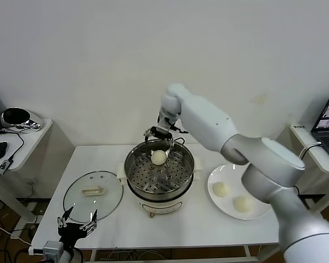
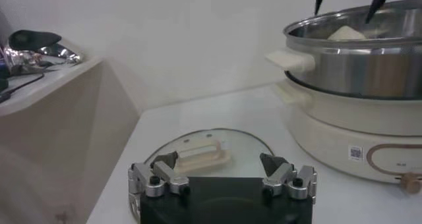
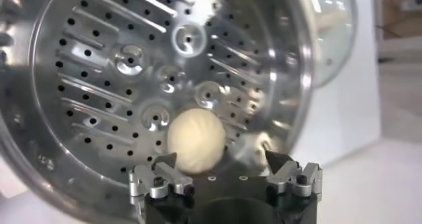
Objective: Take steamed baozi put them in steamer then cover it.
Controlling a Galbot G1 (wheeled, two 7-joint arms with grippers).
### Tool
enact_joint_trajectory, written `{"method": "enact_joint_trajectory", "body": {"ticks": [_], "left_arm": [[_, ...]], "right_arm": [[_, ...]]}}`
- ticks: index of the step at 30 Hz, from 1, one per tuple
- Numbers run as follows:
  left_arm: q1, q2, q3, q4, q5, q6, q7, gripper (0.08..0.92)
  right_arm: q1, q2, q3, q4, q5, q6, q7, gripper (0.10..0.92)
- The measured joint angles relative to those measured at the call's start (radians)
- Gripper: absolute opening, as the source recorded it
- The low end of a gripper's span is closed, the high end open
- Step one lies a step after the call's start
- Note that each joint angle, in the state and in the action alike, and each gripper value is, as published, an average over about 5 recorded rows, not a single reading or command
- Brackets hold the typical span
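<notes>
Right claw (image 1: 158,138) hangs at the centre of the head view, over the far rim of the steamer (image 1: 159,173), fingers spread apart and holding nothing. One bun (image 1: 159,157) lies free on the perforated tray directly beneath it, toward the far side of the pot. In the right wrist view the same bun (image 3: 195,149) sits just beyond the parted fingertips (image 3: 165,161), untouched by either.

Steamer stands at mid-table on its cream base. To its right in the head view, lower right of centre, a white plate (image 1: 251,213) carries two more buns: one (image 1: 221,189) nearer the steamer, the other (image 1: 243,204) nearer the table's front edge, the two apart.

Glass lid (image 1: 93,195) lies flat on the table in the lower left of the head view, handle up, just beside the steamer base.

Left claw (image 1: 77,225) is parked at the lower left, at the table's front edge just short of the lid, fingers wide apart and empty. In its wrist view the lid (image 2: 210,149) lies right ahead of its fingertips.
</notes>
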Motion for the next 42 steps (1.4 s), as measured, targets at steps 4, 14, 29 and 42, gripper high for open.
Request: {"method": "enact_joint_trajectory", "body": {"ticks": [4, 14, 29, 42], "left_arm": [[0.007, -0.003, 0.0, -0.007, -0.003, 0.003, 0.002, 0.823], [0.02, 0.003, 0.009, -0.033, -0.012, 0.008, 0.01, 0.823], [0.041, -0.014, 0.013, -0.066, -0.01, 0.014, 0.014, 0.823], [0.043, -0.02, 0.013, -0.053, 0.004, 0.014, 0.016, 0.823]], "right_arm": [[0.051, -0.103, -0.039, 0.095, 0.122, -0.167, -0.009, 0.823], [0.116, -0.409, -0.102, 0.369, 0.263, -0.649, -0.083, 0.823], [-0.009, -0.72, -0.096, 0.618, 0.255, -0.916, -0.113, 0.823], [-0.268, -0.726, 0.008, 0.622, 0.14, -0.918, -0.04, 0.823]]}}
